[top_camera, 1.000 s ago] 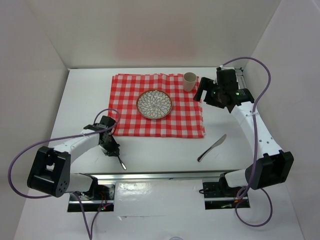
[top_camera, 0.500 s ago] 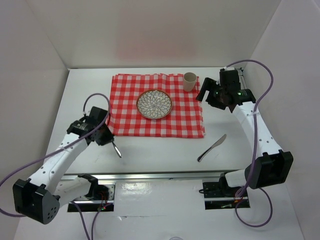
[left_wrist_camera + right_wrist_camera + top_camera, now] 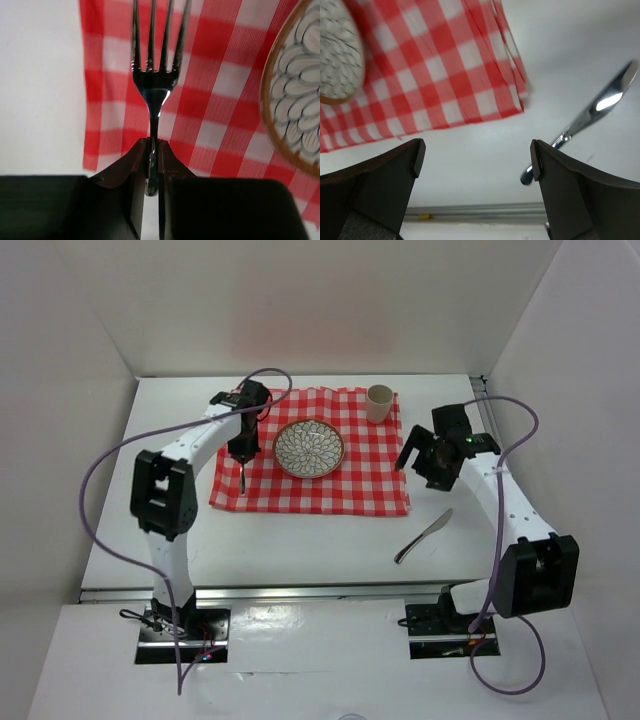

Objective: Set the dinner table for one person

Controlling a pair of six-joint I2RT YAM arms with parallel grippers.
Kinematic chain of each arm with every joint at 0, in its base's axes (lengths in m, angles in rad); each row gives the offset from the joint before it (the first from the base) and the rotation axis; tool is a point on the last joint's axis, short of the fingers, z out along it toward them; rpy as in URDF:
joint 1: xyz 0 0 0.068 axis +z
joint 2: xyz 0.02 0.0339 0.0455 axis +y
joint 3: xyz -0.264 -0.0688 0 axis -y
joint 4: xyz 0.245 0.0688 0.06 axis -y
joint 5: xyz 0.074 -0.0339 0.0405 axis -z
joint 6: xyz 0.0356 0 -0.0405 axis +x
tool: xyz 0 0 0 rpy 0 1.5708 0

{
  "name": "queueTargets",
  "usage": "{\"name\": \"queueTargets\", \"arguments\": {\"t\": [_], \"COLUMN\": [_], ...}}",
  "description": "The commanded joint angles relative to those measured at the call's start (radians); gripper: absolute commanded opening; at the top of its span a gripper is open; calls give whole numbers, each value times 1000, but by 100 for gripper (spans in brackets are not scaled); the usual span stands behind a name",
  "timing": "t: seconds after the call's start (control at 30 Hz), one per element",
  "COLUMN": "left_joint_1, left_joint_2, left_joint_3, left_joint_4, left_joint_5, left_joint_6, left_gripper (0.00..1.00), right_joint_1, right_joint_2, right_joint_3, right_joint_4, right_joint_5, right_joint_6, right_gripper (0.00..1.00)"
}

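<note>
Desk [image 3: 320, 540]: white, rigid, fixed, nothing to grip; it spans the view under the cloth [image 3: 350, 490]. Left gripper [image 3: 153, 150] jaws clamped on the fork [image 3: 155, 85] handle end, over the cloth's left edge; the steel looks thin, stiff, slippery. Right gripper [image 3: 477, 155] jaws wide apart near the knife [image 3: 600, 105].

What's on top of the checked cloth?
On the cloth: a plate near the middle, a cup at the far right corner. The fork in the left gripper is over its left part; contact unclear. Whatever the plate covers is hidden.
</note>
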Motion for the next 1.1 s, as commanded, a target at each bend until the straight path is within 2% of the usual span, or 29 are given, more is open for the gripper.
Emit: {"name": "queueTargets", "arguments": {"t": [0.0, 0.13, 0.3, 0.4, 0.43, 0.53, 0.57, 0.67, 0.83, 0.9, 1.07], "left_joint_1": [-3, 6, 17, 17, 28, 28, 37, 37, 48, 57, 57], "left_joint_2": [136, 251, 375, 418, 430, 450, 450, 415, 374, 316, 87], "left_joint_3": [177, 294, 424, 443, 452, 452, 436, 397, 438, 449, 302], "left_joint_4": [-66, -66, -102, -113, -131, -144, -124, -92, -128, -142, -63], "left_joint_5": [-25, -2, 11, -11, -11, 12, 23, 57, 66, 78, 149], "left_joint_6": [135, 166, 175, 156, 155, 129, 129, 129, 97, 74, 5], "left_gripper": [0, 0, 0, 0, 2, 21, 34, 42, 55, 57, 61], "right_joint_1": [-6, -6, -16, -26, -26, -36, -36, -36, -36, -25, 67], "right_joint_2": [-56, -153, -162, -144, -144, -144, -144, -144, -135, -124, -27], "right_joint_3": [-95, -176, -208, -227, -239, -299, -314, -368, -447, -467, -488], "right_joint_4": [-60, -31, -77, -102, -102, -102, -91, -79, -39, 4, 52], "right_joint_5": [-40, -83, -23, 0, 0, -29, -29, -29, -40, -40, 3], "right_joint_6": [55, 74, 123, 156, 176, 228, 242, 279, 312, 312, 346], "right_gripper": [100, 100, 100, 100, 100, 100, 100, 100, 92, 85, 77]}}
